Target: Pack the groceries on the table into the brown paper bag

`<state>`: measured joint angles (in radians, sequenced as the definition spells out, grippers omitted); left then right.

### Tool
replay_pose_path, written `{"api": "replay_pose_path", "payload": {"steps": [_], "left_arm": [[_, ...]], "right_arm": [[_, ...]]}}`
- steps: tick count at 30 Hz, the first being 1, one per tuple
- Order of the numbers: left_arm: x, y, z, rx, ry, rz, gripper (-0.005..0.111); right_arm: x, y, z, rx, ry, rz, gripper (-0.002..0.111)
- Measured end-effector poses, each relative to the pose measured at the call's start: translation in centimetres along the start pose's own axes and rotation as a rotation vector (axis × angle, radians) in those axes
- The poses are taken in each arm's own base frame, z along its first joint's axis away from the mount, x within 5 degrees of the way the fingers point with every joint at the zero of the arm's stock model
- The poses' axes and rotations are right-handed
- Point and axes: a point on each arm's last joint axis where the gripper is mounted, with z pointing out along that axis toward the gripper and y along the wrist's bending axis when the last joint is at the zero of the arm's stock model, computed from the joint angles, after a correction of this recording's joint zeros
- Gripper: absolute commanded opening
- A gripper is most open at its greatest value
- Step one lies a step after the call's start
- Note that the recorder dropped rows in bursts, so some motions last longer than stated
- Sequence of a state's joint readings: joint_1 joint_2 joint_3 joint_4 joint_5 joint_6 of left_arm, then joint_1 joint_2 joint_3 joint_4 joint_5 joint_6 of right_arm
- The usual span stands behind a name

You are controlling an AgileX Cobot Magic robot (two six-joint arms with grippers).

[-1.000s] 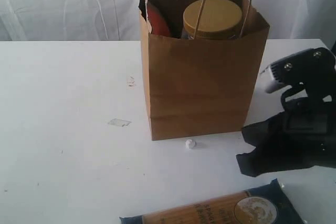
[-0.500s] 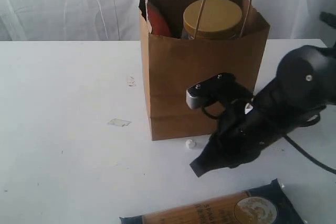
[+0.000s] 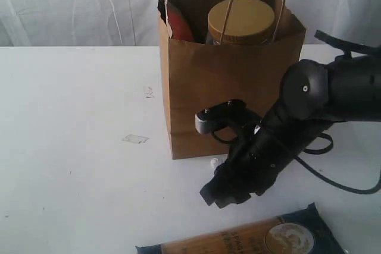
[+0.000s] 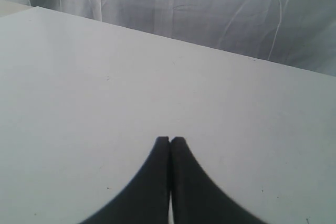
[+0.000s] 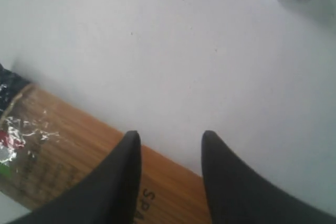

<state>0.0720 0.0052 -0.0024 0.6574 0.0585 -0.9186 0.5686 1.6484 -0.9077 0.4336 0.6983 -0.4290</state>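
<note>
One packet left on the tabletop; jar in bag. Right fingers apart over it, left fingers together.

The right arm is matte black, with a bulging round joint housing that carries one small bright screw, a thin black cable running off it, and a pale grey, box-like wrist camera on a black bracket. The right gripper has black fingers with notched edges and blunt, squared-off tips. The left gripper is black as well, its fingers broad at the base and curving to narrow, squared-off ends.
</note>
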Motion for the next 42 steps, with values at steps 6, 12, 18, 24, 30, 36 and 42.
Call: {"api": "replay_pose_path", "payload": {"steps": [6,12,18,24,30,36,42], "left_arm": [[0.0,0.0,0.0,0.000,0.000,0.000,0.000],[0.0,0.0,0.0,0.000,0.000,0.000,0.000],[0.0,0.0,0.0,0.000,0.000,0.000,0.000],[0.0,0.0,0.0,0.000,0.000,0.000,0.000],[0.0,0.0,0.0,0.000,0.000,0.000,0.000],[0.0,0.0,0.0,0.000,0.000,0.000,0.000],[0.0,0.0,0.0,0.000,0.000,0.000,0.000]], "right_arm": [[-1.4,-0.2,-0.2,0.037,-0.105,-0.016,0.040],[-2.1,2.1,0.9,0.040,-0.148,-0.104,0.039],[-0.8,6.0,2.6,0.079,-0.139,-0.237,0.035],[0.0,4.6,3.3,0.245,-0.217,-0.131,0.032],[1.0,4.7,2.5,0.206,-0.344,-0.044,0.031],[2.0,5.7,-2.6,0.131,-0.544,-0.034,0.023],[3.4,5.8,-5.2,0.139,-0.608,-0.050,0.023]]}}
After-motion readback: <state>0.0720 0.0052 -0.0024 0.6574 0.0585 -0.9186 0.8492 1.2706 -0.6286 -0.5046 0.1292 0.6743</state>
